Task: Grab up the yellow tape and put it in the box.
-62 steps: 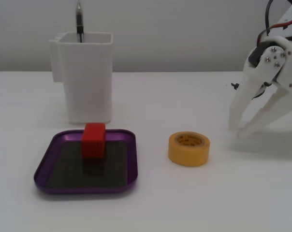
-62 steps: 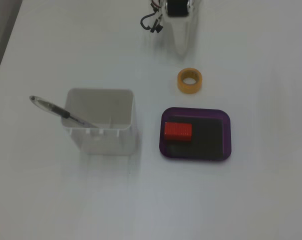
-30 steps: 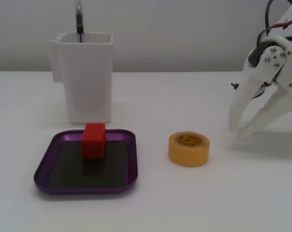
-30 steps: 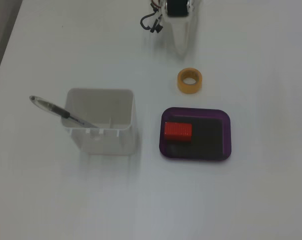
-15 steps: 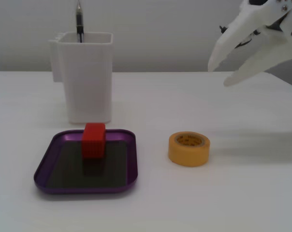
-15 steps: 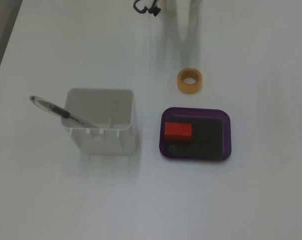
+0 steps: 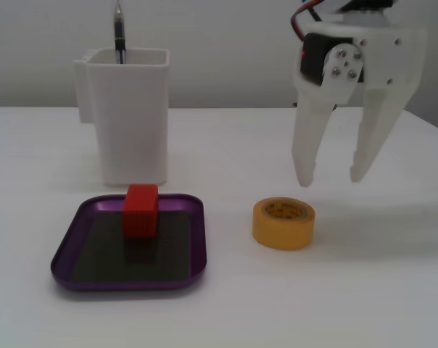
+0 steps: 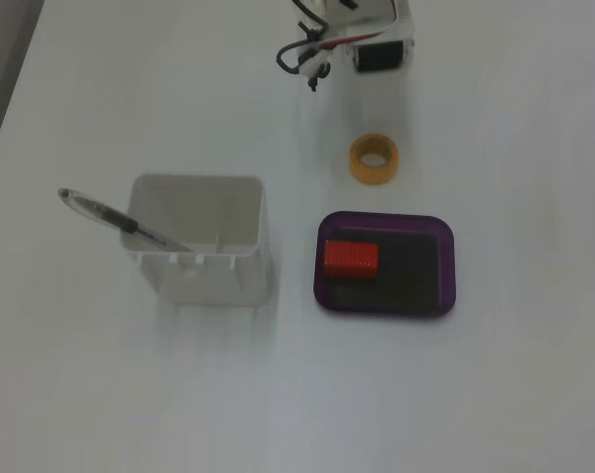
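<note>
The yellow tape lies flat on the white table, right of the purple box. In the fixed view from the front, my white gripper hangs open and empty. Its fingertips point down and sit above and behind the tape, a little to its right, without touching it. In the fixed view from above, the tape lies between the arm's wrist at the top edge and the box. The fingertips cannot be made out in that view.
A red block stands in the box near its back rim and also shows from above. A tall white container holding a pen stands behind the box.
</note>
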`<action>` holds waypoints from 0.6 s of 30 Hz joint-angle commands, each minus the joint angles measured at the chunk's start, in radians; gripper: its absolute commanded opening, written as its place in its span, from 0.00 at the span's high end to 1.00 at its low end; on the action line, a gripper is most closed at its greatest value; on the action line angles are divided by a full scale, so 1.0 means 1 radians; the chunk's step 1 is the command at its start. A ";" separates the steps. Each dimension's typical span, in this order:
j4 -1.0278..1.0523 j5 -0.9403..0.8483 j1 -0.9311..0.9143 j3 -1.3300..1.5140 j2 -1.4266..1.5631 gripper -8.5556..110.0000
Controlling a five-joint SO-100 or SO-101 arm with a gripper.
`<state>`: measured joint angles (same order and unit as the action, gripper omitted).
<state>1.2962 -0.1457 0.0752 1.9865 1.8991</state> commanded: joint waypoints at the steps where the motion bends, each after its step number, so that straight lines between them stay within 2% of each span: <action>1: -0.003 -0.006 0.009 -0.098 -0.066 0.79; 18: -0.138 0.020 0.006 -0.117 -0.252 0.80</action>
<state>1.1750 -0.1304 0.0828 1.8960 1.6582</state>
